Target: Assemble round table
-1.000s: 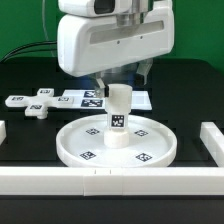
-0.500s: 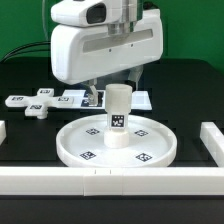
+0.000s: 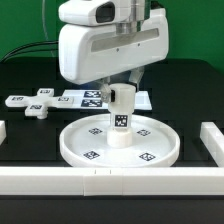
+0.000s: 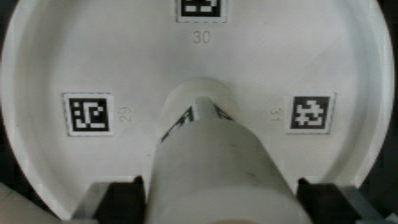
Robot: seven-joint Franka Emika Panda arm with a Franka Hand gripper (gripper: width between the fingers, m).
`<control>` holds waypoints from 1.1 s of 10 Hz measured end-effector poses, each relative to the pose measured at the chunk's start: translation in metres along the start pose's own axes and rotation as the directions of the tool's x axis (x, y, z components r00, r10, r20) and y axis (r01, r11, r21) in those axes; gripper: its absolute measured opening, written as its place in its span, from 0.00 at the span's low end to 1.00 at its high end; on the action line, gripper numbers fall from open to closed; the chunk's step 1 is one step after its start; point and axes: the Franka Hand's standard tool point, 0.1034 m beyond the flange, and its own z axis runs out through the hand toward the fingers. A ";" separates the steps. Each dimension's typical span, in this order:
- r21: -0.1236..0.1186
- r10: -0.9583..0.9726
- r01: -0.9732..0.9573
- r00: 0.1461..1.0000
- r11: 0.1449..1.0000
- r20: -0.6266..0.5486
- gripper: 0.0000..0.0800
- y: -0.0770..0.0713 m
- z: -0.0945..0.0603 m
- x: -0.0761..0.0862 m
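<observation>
One disc point(image 3: 118, 145), one upright leg point(image 3: 122, 117), one cross-shaped foot point(image 3: 35, 103) apart.

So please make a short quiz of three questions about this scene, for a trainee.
1. True or false: the cylinder leg stands upright on the round disc.
2. Where is the cross-shaped foot? A) on the disc B) on the black table, at the exterior view's left C) in the gripper
3. Fill in: the gripper's fingers sit on either side of the ____.

Key: 1 true; 2 B; 3 leg
</observation>
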 end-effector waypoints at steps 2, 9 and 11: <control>0.000 0.030 -0.030 1.000 1.000 0.000 0.51 0.000 0.000 0.000; 0.056 0.618 -0.617 0.786 0.785 -0.002 0.51 -0.012 0.000 0.006; 0.082 0.824 -0.822 0.566 0.563 0.024 0.51 -0.018 0.001 0.005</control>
